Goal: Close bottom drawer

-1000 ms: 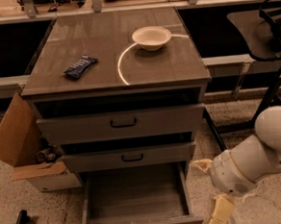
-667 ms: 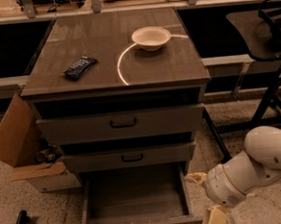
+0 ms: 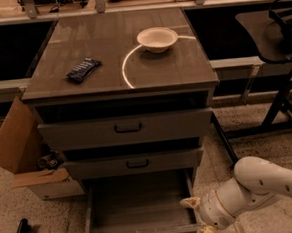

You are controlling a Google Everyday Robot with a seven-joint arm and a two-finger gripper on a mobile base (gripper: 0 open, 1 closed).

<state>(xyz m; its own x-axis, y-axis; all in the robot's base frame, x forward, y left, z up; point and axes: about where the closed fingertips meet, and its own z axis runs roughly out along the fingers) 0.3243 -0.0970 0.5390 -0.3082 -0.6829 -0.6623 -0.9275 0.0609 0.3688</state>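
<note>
The bottom drawer of the grey-brown wood-grain cabinet is pulled far out. Its long deep box is empty, and its front panel lies at the lower edge of the camera view. My gripper, on a white arm coming in from the lower right, is at the drawer's front right corner. One cream fingertip lies by the drawer's right side wall and the other sits lower, near the front panel. The fingers stand apart and hold nothing.
The middle drawer and top drawer are slightly ajar. A white bowl and a dark packet lie on the cabinet top. A cardboard box stands on the left. A black stand is on the right.
My arm and gripper have moved left and down, closer to the open bottom drawer's front right corner. The drawer has not moved.
</note>
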